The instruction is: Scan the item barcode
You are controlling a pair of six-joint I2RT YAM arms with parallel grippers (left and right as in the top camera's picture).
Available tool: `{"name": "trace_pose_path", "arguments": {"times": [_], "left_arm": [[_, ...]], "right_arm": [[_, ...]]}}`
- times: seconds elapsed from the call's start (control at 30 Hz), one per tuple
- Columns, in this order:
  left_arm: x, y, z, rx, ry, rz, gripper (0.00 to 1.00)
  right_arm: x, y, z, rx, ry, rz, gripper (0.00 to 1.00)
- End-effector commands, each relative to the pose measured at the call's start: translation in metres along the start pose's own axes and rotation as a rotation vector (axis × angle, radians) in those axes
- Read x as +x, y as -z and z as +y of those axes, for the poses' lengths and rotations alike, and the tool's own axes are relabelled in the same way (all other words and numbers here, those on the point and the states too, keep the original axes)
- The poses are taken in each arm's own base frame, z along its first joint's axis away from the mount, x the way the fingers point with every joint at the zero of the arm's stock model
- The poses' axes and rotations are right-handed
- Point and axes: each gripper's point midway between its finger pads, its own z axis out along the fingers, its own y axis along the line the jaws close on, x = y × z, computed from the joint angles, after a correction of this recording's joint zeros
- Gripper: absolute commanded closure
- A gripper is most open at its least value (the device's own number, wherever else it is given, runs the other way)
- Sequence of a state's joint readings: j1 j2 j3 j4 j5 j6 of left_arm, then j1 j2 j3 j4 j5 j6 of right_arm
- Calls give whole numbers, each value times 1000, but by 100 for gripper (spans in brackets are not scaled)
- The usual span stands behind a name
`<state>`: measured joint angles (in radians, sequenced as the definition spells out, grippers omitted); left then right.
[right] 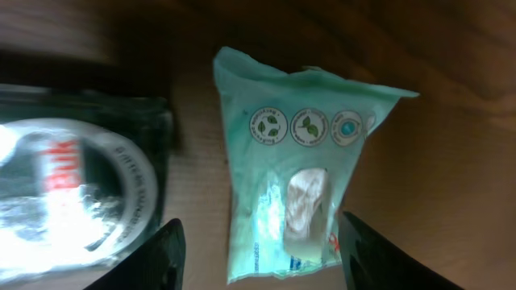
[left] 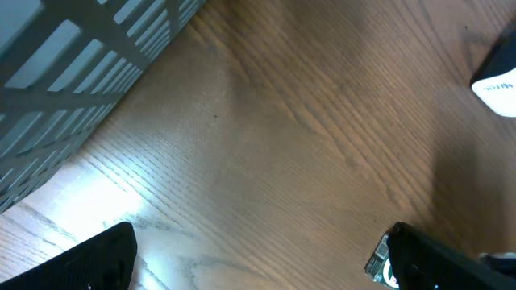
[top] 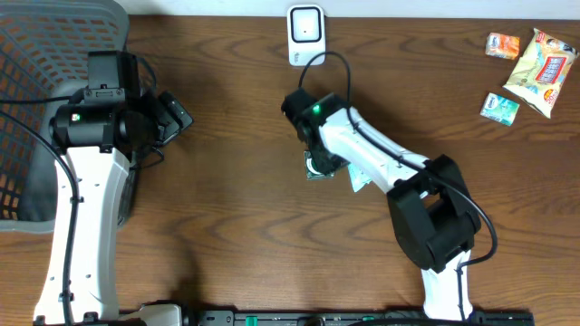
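Right wrist: right gripper [right: 260,235] parted astride green sachet [right: 294,161] on desk [right: 459,177]; pick step likely; next close, lift toward scanner [top: 305,34].

A grey basket [top: 36,63] stands near the left fingers [top: 177,116], on their left. Three snack packets [top: 542,62] lie on the tabletop [top: 227,208], well apart from the right fingers [right: 161,254].

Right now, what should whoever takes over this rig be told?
Left gripper: open, empty, beside the basket.
Right gripper: open, astride the green packet lying on the table, not gripping it.
A dark packet lies beside it; the scanner stands at the far edge.
Done: no scan can be confirmed.
To do: pick up a packet and show its barcode to the scanner.
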<state>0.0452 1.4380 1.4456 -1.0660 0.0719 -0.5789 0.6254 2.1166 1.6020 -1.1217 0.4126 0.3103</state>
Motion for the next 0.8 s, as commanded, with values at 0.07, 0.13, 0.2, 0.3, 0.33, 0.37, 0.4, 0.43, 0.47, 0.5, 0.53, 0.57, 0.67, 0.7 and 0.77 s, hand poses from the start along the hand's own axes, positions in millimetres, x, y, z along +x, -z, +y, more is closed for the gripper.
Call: {"name": "trace_pose_path", "arguments": {"times": [0.07,0.13,0.2,0.3,0.33,0.37,0.4,0.43,0.47,0.5,0.53,0.57,0.67,0.7,0.77], "left_arm": [[-2,0,3,-13,6,-8,2],[-2,0,3,-13,6,-8,2],[-2,0,3,-13,6,-8,2],[-2,0,3,-13,5,-8,2],[-2,0,3,-13,6,-8,2],[-2,0,3,-12,6,-8,2],[-2,0,3,-12,6,-8,2],[-2,0,3,-13,6,-8,2],[-2,0,3,-13,5,-8,2],[-2,0,3,-13,6,-8,2],[-2,0,3,-13,6,-8,2],[-2,0,3,-13,6,-8,2],[-2,0,3,-13,5,-8,2],[-2,0,3,-13,6,-8,2],[-2,0,3,-13,6,-8,2]], "right_arm": [[6,-16,-8,131,-6,-28,45],[7,-21,-6,134,-5,-35,46],[8,-28,-5,139,-2,-45,46],[11,-40,-9,184,-5,-64,47],[13,-44,-11,200,-6,-69,48],[15,-47,-12,211,-5,-72,50],[16,-49,-13,222,-4,-74,53],[19,-51,-15,232,1,-70,71],[19,-51,-15,231,0,-68,82],[20,-51,-14,223,0,-66,89],[20,-51,-12,210,-1,-62,96],[20,-50,-9,191,-3,-57,99],[17,-45,1,93,-21,-26,99],[14,-42,3,49,-33,-13,99],[8,-34,9,-45,-38,7,99]]}}
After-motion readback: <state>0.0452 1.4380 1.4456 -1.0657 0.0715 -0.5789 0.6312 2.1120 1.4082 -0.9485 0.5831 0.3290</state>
